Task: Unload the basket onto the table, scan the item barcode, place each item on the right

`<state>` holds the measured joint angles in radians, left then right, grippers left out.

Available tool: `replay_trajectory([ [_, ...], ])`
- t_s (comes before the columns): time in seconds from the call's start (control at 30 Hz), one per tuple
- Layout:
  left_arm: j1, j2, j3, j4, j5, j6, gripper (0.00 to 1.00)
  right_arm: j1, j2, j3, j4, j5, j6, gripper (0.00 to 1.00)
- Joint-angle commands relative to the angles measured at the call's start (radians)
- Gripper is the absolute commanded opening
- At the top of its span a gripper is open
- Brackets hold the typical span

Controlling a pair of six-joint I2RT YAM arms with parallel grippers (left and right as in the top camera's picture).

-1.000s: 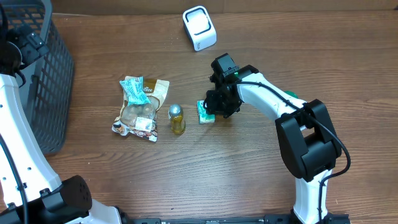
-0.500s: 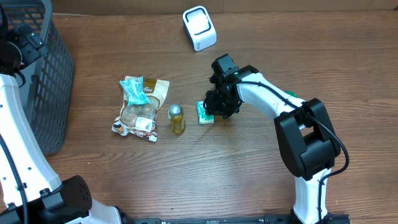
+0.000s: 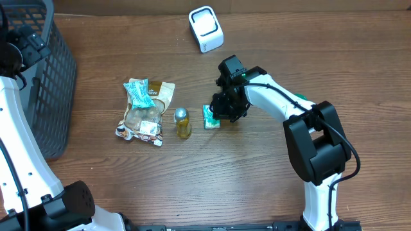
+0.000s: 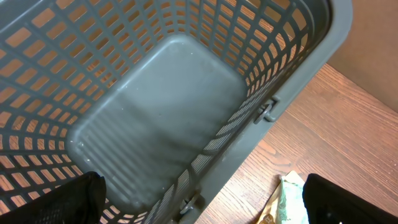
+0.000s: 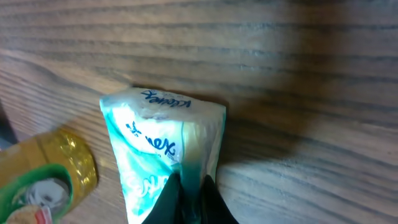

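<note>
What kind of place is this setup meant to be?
Probably a mock shop checkout on a wooden table: a white scanner stands at the far edge, a grey basket sits to the left, and groceries lie between, snack bags, a little bottle and a tissue pack pinched in the right claw.

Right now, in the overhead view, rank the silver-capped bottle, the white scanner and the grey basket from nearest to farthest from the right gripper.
1. silver-capped bottle: just left of the right gripper, past the tissue pack pinched in its jaws.
2. white scanner: toward the table's far edge, at the top of the view.
3. grey basket: at the far left edge.
</note>
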<state>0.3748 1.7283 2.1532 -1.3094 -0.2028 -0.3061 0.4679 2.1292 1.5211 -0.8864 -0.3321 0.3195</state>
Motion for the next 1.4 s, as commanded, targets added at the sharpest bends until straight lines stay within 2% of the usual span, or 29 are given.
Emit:
replay_trajectory([
  [0.0,-0.002,0.005,0.009,0.004,-0.003,0.018,1.00,-0.012,0.024,0.118,-0.091,0.103,-0.063,0.04],
  [0.1,-0.002,0.005,0.009,0.004,-0.003,0.018,1.00,-0.008,0.011,0.261,-0.211,0.274,-0.068,0.04],
  [0.27,-0.002,0.005,0.009,0.004,-0.003,0.018,1.00,0.018,0.008,0.578,-0.393,0.497,-0.185,0.04],
  [0.4,-0.002,0.005,0.009,0.004,-0.002,0.018,1.00,0.035,0.008,0.732,-0.373,0.683,-0.279,0.04],
  [0.53,-0.002,0.005,0.009,0.004,-0.003,0.018,1.00,0.048,0.008,0.772,-0.228,0.806,-0.417,0.04],
  [0.9,-0.002,0.005,0.009,0.004,-0.002,0.018,1.00,0.051,0.076,0.756,0.209,0.815,-0.703,0.04],
  [1.17,-0.002,0.005,0.009,0.004,-0.003,0.018,1.00,0.049,0.247,0.756,0.562,0.912,-0.976,0.04],
  [1.37,-0.002,0.005,0.009,0.004,-0.002,0.018,1.00,0.049,0.375,0.756,0.725,0.918,-1.190,0.04],
])
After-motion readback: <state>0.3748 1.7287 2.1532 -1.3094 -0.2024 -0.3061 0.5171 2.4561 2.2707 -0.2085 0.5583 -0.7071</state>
